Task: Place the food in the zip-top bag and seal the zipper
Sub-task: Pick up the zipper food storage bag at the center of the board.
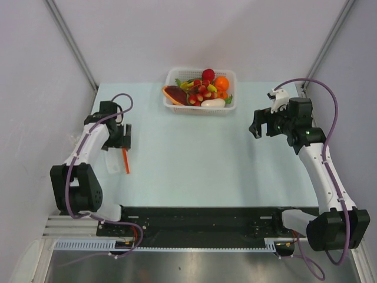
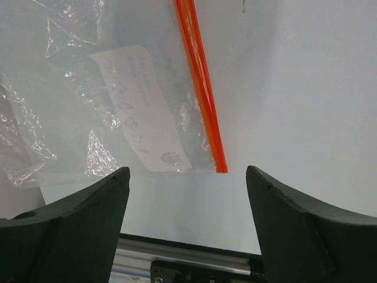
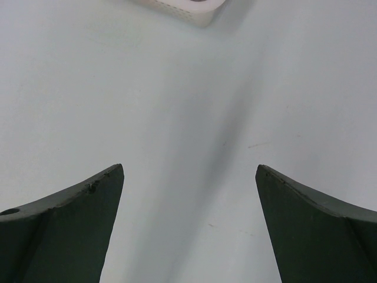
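Observation:
The food point(image 1: 201, 88), a pile of bright toy pieces, lies in a white mesh basket point(image 1: 231, 75) at the table's far edge. The clear zip-top bag point(image 1: 113, 161) point(image 2: 112, 100) lies flat and empty at the left, its orange-red zipper point(image 1: 125, 160) point(image 2: 202, 88) along the right edge. My left gripper point(image 1: 120, 144) point(image 2: 187, 180) hangs open well above the bag's middle, nothing between its fingers. My right gripper point(image 1: 260, 131) point(image 3: 189, 177) is open above bare table, right of the basket.
A corner of the basket point(image 3: 191, 9) shows at the top of the right wrist view. A black rail point(image 2: 194, 259) runs along the table's near edge below the left fingers. White walls close in both sides.

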`<state>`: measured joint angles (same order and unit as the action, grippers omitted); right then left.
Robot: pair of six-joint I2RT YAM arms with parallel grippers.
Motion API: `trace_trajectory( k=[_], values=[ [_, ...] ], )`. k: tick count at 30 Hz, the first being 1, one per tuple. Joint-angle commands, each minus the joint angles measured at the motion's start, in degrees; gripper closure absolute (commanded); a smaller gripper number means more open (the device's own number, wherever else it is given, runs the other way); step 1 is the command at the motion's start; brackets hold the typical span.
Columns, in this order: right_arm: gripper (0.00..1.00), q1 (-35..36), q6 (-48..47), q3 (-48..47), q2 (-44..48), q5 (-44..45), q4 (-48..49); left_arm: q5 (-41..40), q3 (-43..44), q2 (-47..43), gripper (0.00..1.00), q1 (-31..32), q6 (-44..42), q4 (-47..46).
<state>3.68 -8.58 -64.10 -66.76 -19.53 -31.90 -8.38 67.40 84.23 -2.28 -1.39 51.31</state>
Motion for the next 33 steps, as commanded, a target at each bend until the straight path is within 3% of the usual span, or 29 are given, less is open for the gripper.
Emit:
trace_trajectory(
  k=[1, 12, 20, 22, 24, 25, 28, 33],
  values=[
    [0.0, -0.78, -0.21, -0.42, 1.81, 0.1, 1.49, -1.63, 2.29, 4.8, 0.17, -0.26, 4.37, -2.97],
    [0.0, -1.05, -1.88, -0.59, -0.38, 2.83, 1.05, -17.36, 7.75, 18.15, 0.29, 4.39, 6.4, -7.01],
    [0.0, -1.13, -1.53, -2.44, -2.76, 3.01, -0.44, -22.38, 10.91, 25.02, 0.51, 4.31, 6.4, -7.19],
    [0.0, -1.05, -1.35, -3.05, -2.85, 2.83, -0.88, -21.51, 11.18, 25.02, 0.59, 4.31, 6.4, -7.45],
    [0.0, -1.13, -1.0, -3.75, -3.02, 2.48, -1.41, -20.89, 12.05, 24.85, 0.81, 4.39, 6.31, -6.84],
    [0.0, -1.13, -0.83, -4.02, -3.2, 2.39, -1.76, -18.62, 13.1, 23.8, 1.0, 4.39, 6.22, -5.53],
    [0.0, -1.05, 0.75, -6.03, -3.29, 0.55, -2.46, -11.95, 14.95, 19.08, 1.0, 5.35, 5.87, -3.76],
    [0.0, -0.78, 7.15, -10.6, -4.25, -7.62, -4.31, -1.74, 17.59, 9.48, 1.0, 13.08, 6.13, 1.15]
  ],
)
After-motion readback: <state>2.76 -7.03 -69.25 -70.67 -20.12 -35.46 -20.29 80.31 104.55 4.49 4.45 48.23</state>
